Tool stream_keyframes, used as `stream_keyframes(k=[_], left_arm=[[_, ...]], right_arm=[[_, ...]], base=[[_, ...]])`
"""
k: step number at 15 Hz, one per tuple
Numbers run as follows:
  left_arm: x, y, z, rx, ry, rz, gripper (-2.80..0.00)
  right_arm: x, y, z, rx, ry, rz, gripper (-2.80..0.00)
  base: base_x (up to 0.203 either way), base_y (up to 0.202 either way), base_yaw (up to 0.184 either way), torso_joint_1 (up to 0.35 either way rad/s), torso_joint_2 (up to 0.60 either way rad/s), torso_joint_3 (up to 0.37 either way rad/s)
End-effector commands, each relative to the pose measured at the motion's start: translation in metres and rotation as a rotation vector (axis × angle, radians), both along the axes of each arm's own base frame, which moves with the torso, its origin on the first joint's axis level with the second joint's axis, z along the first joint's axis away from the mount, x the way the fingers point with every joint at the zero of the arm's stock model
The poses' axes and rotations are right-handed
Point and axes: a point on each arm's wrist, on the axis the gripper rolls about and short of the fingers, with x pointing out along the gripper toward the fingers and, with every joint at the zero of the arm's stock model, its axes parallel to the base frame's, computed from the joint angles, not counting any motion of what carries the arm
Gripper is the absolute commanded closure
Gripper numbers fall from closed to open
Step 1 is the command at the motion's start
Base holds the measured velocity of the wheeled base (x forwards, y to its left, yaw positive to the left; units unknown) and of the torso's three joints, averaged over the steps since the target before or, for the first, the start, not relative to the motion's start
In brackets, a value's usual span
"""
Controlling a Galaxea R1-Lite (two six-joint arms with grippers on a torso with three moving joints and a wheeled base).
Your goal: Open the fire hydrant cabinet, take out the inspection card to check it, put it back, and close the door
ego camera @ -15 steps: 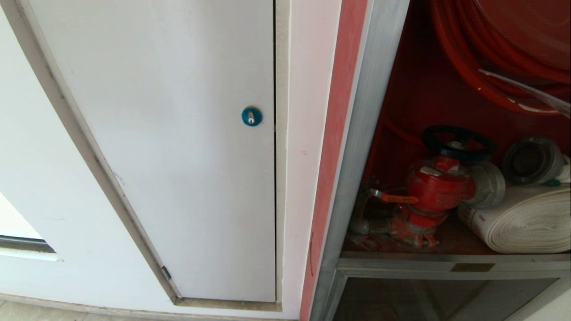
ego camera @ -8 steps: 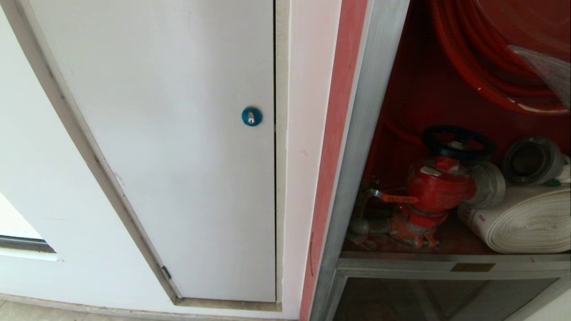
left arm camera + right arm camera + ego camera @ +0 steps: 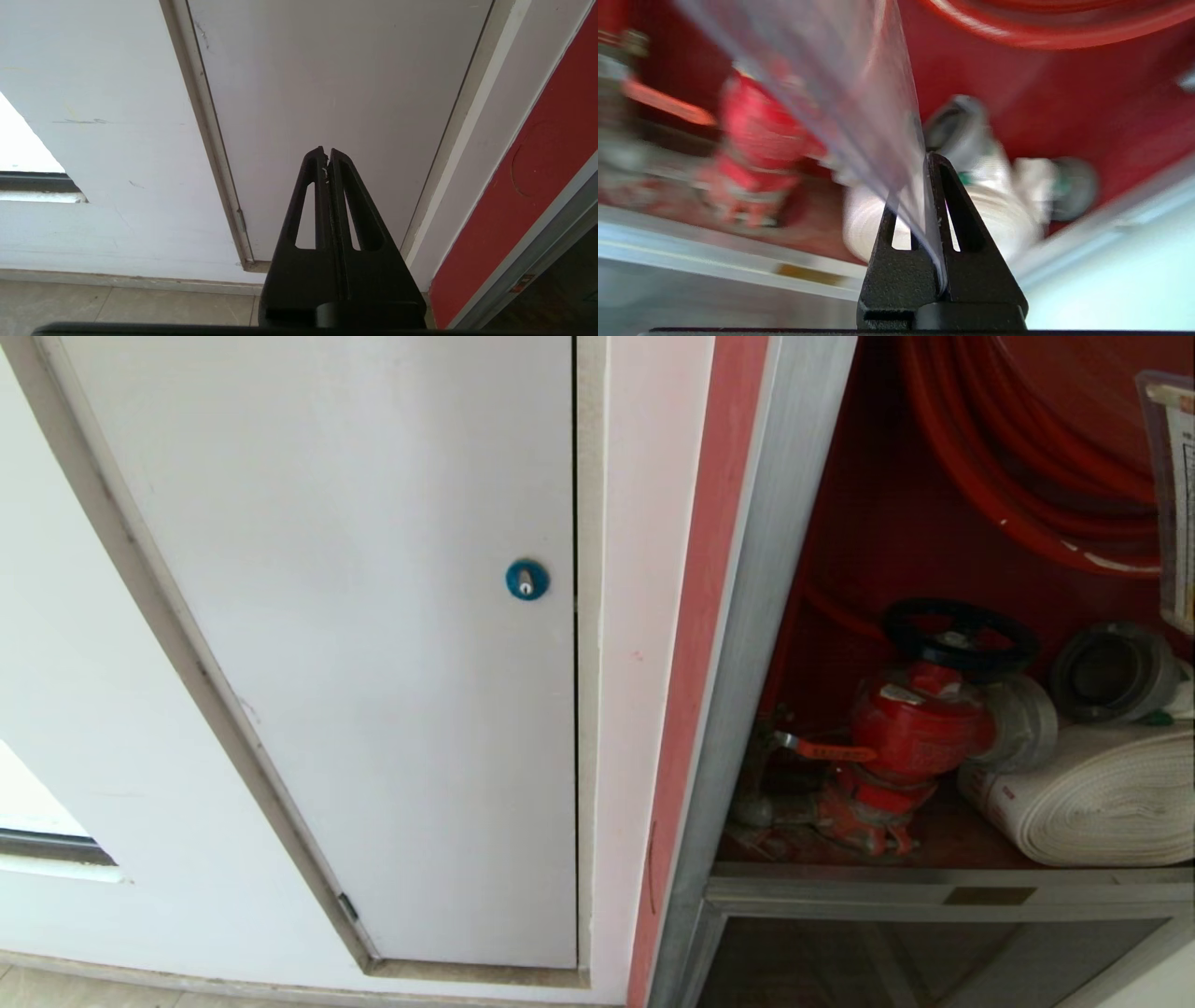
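The fire hydrant cabinet stands open at the right of the head view, showing its red inside. The door is out of view. The inspection card in its clear sleeve hangs upright at the head view's right edge, in front of the red hose reel. In the right wrist view my right gripper is shut on the sleeve's edge, and the card rises from the jaws, blurred. My left gripper is shut on nothing, parked low before the white panel.
A white panel with a blue round lock fills the left. Inside the cabinet are a red valve, a metal coupling and a rolled white hose above the lower frame rail. Floor tiles lie below.
The card has swung from a thin slanted edge across the hose reel to upright at the head view's right edge. The left arm and the camera have stayed still.
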Motion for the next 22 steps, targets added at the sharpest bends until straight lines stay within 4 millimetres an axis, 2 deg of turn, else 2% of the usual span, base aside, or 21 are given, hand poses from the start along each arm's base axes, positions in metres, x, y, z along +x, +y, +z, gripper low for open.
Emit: stream_keyframes(k=[1, 5, 11, 15, 22], left_arm=[[0.002, 0.000, -0.005, 0.000, 0.020, -0.001, 0.00], [0.002, 0.000, -0.005, 0.000, 0.020, -0.001, 0.00], [0.002, 0.000, -0.005, 0.000, 0.020, -0.001, 0.00], [0.002, 0.000, -0.005, 0.000, 0.020, 0.001, 0.00], [0.002, 0.000, -0.005, 0.000, 0.020, -0.001, 0.00]], right_arm=[[-0.002, 0.001, -0.001, 0.026, -0.006, 0.029, 0.00], [-0.005, 0.004, -0.011, 0.085, 0.008, 0.144, 0.00], [0.004, 0.006, -0.020, 0.173, 0.086, 0.289, 0.00], [-0.001, 0.010, -0.020, 0.285, 0.187, 0.433, 0.00], [-0.008, 0.013, -0.025, 0.350, 0.253, 0.561, 0.00]], base=[[0.000, 0.000, 0.000, 0.000, 0.00, 0.000], [0.000, 0.000, 0.000, 0.000, 0.00, 0.000], [0.000, 0.000, 0.000, 0.000, 0.00, 0.000], [0.000, 0.000, 0.000, 0.000, 0.00, 0.000], [0.000, 0.000, 0.000, 0.000, 0.00, 0.000]])
